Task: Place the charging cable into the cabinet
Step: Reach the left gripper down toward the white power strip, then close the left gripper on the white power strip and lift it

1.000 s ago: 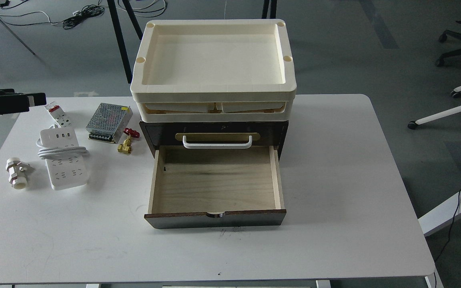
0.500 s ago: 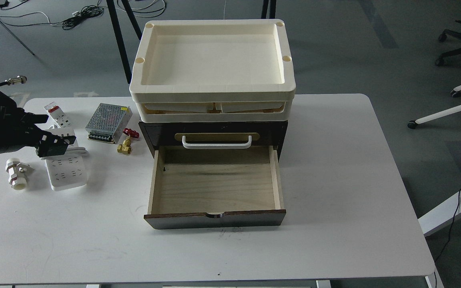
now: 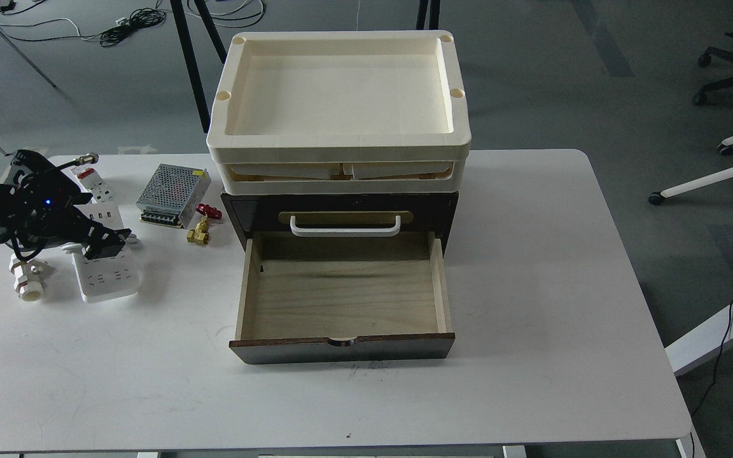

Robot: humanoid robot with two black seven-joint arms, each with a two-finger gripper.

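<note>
An open drawer [image 3: 343, 299] juts from the foot of the dark wooden cabinet [image 3: 340, 210], its pale wood floor bare and ready. Left of the cabinet, on the white table [image 3: 532, 286], the charging cable [image 3: 109, 277], a white power strip with its cord wound about it, lies flat beside a white pipe fitting [image 3: 25, 273]. The left gripper [image 3: 107, 243] sits low over the strip's wrapped middle; its fingers are parted. A sound grasp would likely take the strip across its narrow width, catching the coiled cord so it does not trail. Right of the strip lie a perforated metal power supply [image 3: 172, 186] and a brass valve [image 3: 199, 233]. Cream trays [image 3: 340, 137] crown the cabinet.
</note>
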